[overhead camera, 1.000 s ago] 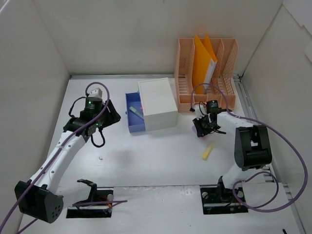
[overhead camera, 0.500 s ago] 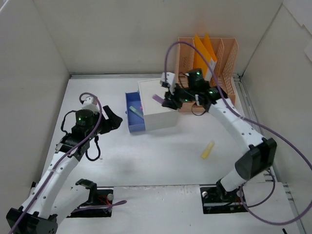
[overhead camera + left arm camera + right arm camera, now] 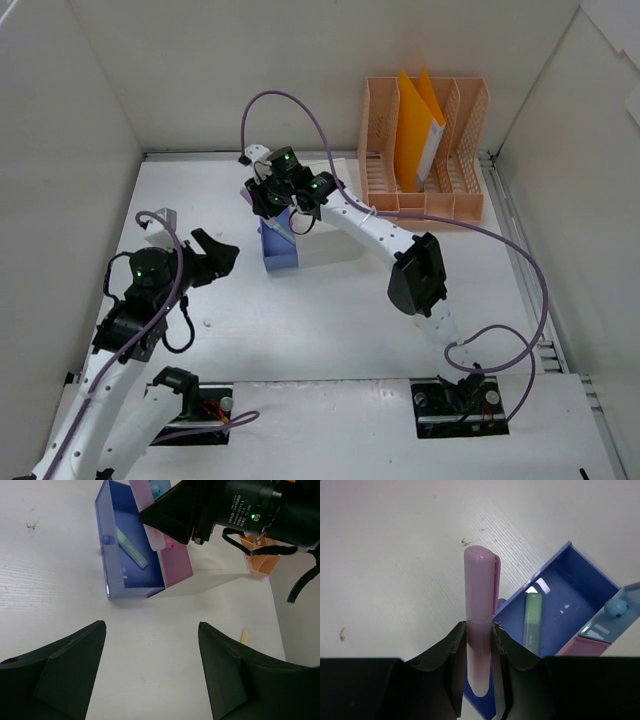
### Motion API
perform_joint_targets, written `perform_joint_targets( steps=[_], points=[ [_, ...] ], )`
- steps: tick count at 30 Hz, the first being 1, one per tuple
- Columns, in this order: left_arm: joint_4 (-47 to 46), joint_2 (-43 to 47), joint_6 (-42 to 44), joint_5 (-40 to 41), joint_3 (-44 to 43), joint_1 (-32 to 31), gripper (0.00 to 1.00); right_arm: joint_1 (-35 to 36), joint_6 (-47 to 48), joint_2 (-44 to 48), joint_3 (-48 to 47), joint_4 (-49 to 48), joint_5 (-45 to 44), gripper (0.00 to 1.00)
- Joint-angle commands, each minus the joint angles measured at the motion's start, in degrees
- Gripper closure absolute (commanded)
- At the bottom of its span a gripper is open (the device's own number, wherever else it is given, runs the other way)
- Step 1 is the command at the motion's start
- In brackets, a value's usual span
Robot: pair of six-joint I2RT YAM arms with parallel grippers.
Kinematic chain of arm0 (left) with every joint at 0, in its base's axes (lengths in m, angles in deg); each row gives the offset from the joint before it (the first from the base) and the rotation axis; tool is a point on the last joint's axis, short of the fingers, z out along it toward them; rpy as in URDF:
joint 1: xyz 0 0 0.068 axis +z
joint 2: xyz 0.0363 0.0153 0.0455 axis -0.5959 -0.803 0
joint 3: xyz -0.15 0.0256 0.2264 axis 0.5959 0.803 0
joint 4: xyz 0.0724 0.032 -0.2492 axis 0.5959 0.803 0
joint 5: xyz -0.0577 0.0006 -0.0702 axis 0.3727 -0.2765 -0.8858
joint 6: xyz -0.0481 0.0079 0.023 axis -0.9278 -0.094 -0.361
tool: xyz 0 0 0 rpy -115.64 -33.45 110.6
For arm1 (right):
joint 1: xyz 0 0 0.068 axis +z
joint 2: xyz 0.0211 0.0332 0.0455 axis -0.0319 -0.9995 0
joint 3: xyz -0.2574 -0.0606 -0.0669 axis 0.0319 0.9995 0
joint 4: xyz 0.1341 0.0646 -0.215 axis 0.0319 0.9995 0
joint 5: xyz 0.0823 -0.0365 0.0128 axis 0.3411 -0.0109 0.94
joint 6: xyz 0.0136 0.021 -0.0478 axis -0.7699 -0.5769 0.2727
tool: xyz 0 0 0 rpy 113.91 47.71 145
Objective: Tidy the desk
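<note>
Worktop [image 3: 320, 330] fills the middle of the top view, white between white walls. Low at its left, the left end effector [image 3: 213, 256] hangs released, fingers spread. Beyond it, near centre frame, a blue drawer [image 3: 281, 257] lies open with a green pen [image 3: 131, 547] inside. Over the drawer's edge the right end effector [image 3: 479, 632] is clenched on a pink marker [image 3: 479, 590]. An orange file rack [image 3: 472, 120] stands at upper right.

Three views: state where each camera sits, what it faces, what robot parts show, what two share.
Top external: above and behind, facing down on the desk; left arm and right arm show.
Left wrist: on the left arm, facing the blue drawer; open left gripper shows.
Right wrist: by the drawer, looking down; right gripper clamps a pink pen.
Both wrist views share the green highlighter.
</note>
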Motion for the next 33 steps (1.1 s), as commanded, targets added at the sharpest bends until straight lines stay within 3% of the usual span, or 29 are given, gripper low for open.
perform_joint_targets(
  steps=[1, 5, 11, 15, 20, 22, 27, 29, 32, 33],
  points=[
    [0.0, 1.0, -1.2, 1.7, 0.9, 0.4, 0.3, 2.4, -4.5, 3.0, -0.7, -5.9, -14.5, 1.0],
    [0.4, 1.7, -1.5, 2.1, 1.6, 0.4, 0.29, 3.4, -4.4, 2.1, 1.1, -7.9, -25.8, 1.0],
    [0.3, 0.3, -1.3, 1.8, 1.0, 0.4, 0.29, 5.5, -2.3, 1.3, 2.6, -9.3, -33.9, 1.0],
    [0.4, 0.3, -1.0, 2.1, 0.6, 0.4, 0.29, 5.5, -0.5, 1.3, 4.2, -9.8, -35.9, 0.94],
    [0.4, 0.5, -1.2, 2.0, 0.5, 0.4, 0.29, 5.0, -0.2, 1.8, 5.9, -9.9, -34.7, 0.77],
    [0.5, 0.6, -1.3, 2.0, 0.5, 0.4, 0.29, 5.0, -0.2, 2.2, 6.3, -9.9, -34.2, 0.64],
    [0.7, 1.0, -1.4, 1.6, 0.1, 0.4, 0.28, 5.0, 1.6, 3.2, 6.8, -9.7, -31.5, 0.5],
    [0.4, 1.1, -1.5, 1.2, -0.3, 0.4, 0.28, 4.8, 1.7, 4.4, 6.9, -9.8, -29.8, 0.52],
    [-0.5, 0.0, -1.0, -1.0, -1.6, 0.4, 0.3, 4.6, 2.3, 7.9, 7.1, -9.8, -24.8, 0.66],
    [-1.1, -1.0, -0.8, -2.0, -2.3, 0.4, 0.33, 4.1, 1.7, 10.1, 7.3, -9.9, -19.4, 0.77]
  ],
)
